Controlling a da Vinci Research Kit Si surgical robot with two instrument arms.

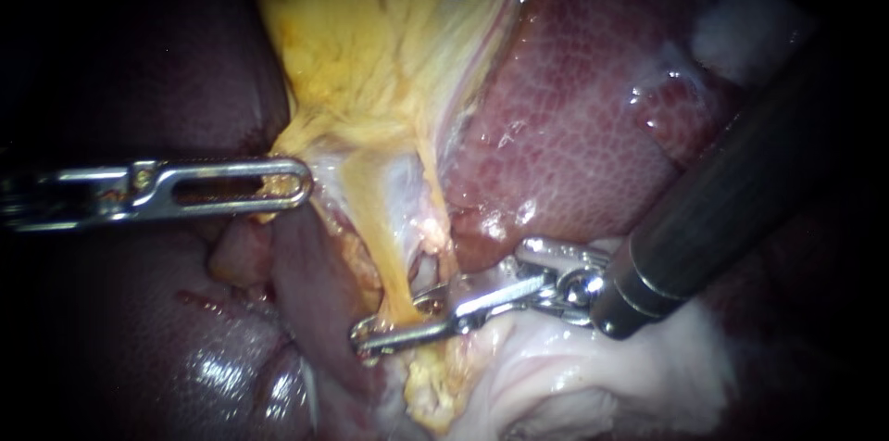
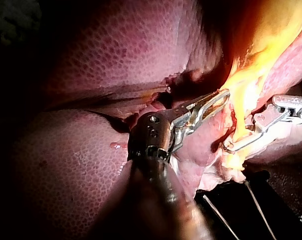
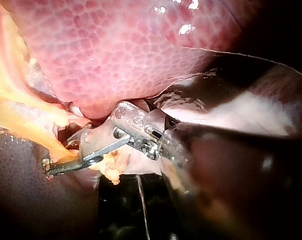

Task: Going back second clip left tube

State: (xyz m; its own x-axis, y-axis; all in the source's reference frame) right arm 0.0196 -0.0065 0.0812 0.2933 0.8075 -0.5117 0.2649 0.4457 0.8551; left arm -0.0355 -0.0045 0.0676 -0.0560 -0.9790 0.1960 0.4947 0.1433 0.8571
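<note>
The yellow gallbladder (image 1: 389,33) hangs between the lobes of the liver (image 1: 574,126) and narrows into two strands. My left instrument (image 1: 304,183) comes in level, its slotted jaws shut on the gallbladder's lower edge; the left wrist view shows those jaws (image 2: 222,96) against the yellow tissue. My right instrument (image 1: 394,319) reaches in across the pale tissue. Its jaws stand open with a narrow gap, and the left tube (image 1: 384,246) passes between them, as the right wrist view (image 3: 61,157) confirms. The right tube (image 1: 435,209) runs just beside it. I cannot pick out a clip among the metal there.
Pale white tissue (image 1: 593,376) lies under the right instrument's dark shaft (image 1: 732,191). Dark red liver (image 1: 222,367) fills the lower left. Thin wires (image 2: 256,205) show over a dark surface below the tissue in the left wrist view.
</note>
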